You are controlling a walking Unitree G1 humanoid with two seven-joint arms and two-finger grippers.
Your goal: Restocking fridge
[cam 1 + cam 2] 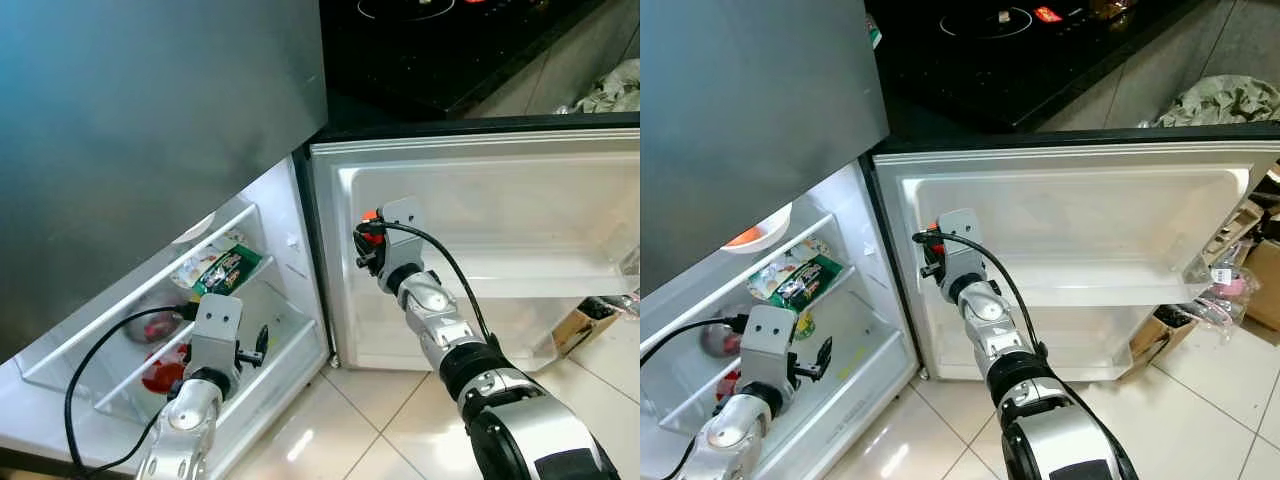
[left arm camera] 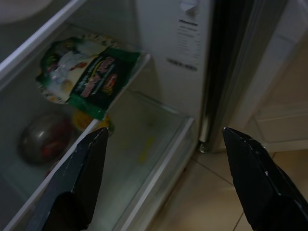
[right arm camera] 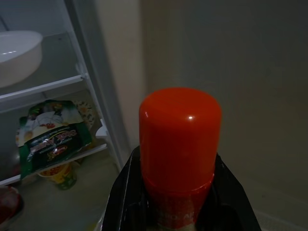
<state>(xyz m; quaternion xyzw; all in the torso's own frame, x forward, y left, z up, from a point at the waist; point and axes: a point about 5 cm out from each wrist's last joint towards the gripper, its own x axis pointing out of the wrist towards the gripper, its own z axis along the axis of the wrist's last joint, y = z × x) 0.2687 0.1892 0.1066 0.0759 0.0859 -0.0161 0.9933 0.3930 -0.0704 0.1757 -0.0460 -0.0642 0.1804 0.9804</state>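
The fridge stands open, with its door (image 1: 520, 215) swung out to the right. My right gripper (image 1: 368, 236) is shut on a bottle with a red cap (image 3: 180, 139), held upright just before the door's inner face near the hinge side. My left gripper (image 1: 256, 350) hangs open with nothing in it in front of the lower fridge shelves; its fingers (image 2: 77, 178) frame the bottom compartment. A green snack packet (image 2: 91, 79) lies on a shelf, with a yellow cup (image 2: 89, 120) and a round dark item (image 2: 43, 142) below it. A white bowl (image 3: 17, 53) rests on a higher shelf.
A grey upper door (image 1: 150, 120) overhangs the fridge on the left. The white door shelf (image 1: 560, 285) runs across the open door. A black cooktop (image 1: 1020, 40) lies behind, a crumpled cloth (image 1: 1230, 100) at the far right, boxes (image 1: 585, 325) beyond the door, tiled floor (image 1: 370, 420) below.
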